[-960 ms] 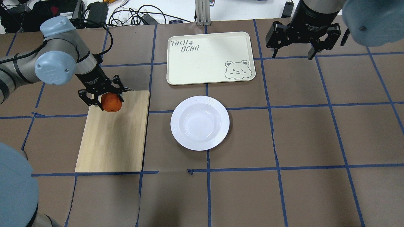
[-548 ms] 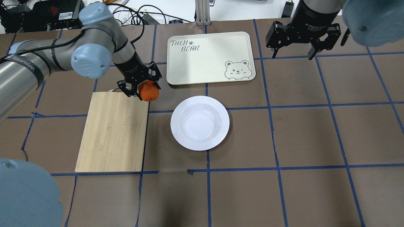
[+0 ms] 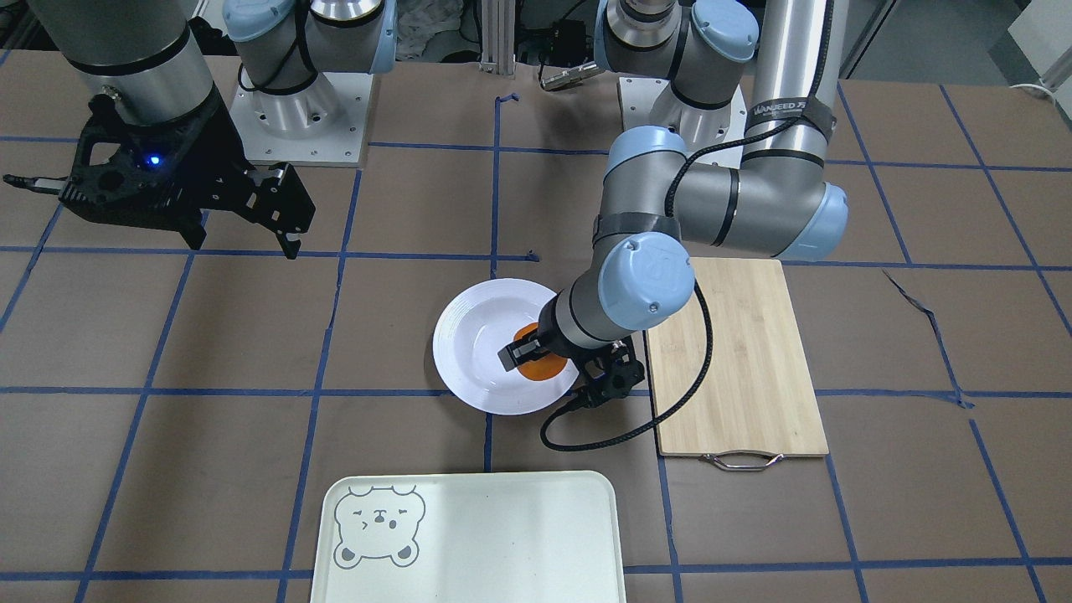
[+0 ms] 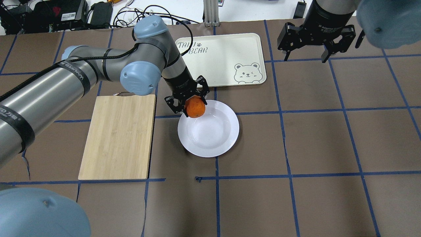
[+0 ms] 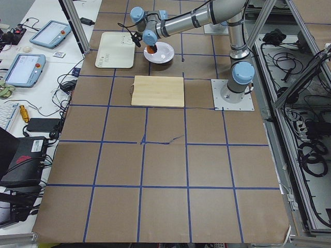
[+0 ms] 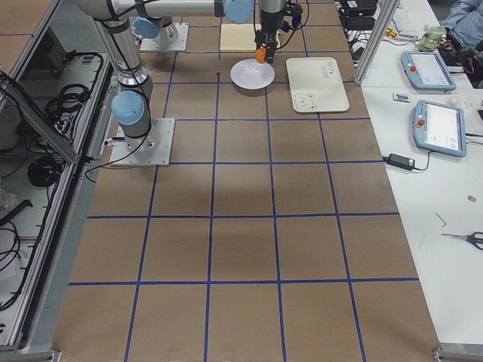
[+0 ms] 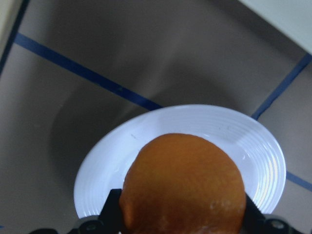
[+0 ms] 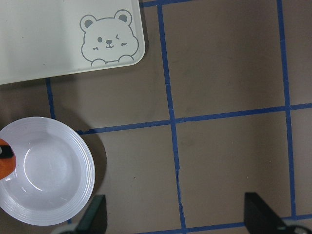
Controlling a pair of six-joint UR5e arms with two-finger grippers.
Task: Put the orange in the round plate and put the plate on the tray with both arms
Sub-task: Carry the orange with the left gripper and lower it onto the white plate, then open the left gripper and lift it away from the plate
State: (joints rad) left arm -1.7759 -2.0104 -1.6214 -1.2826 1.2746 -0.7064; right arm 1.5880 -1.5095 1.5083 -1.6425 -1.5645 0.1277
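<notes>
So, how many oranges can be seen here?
1. The orange is in the left gripper, above the plate, near its edge. No other orange shows, and nothing here looks able to hide one.

Brown-covered counter (image 4: 296, 148) gridded with blue tape (image 4: 283, 112), carrying three flat things and the arm mounts.

The glossy white round plate (image 4: 210, 149) rests near the middle, across a crossing of tape lines. The pale tray (image 4: 223, 62) lies flat on the side far from the robot, near the plate but apart from it, its grey bear face (image 4: 247, 73) in a corner on the edge facing the plate. The light wooden cutting board (image 4: 118, 138) lies to the robot's left of the plate, apart from it, with its metal handle (image 3: 735, 460) on the short edge away from the robot. Two metal base plates (image 3: 343, 142) sit bolted at the robot's edge. The brown covering shows a small tear (image 3: 913, 293).
</notes>
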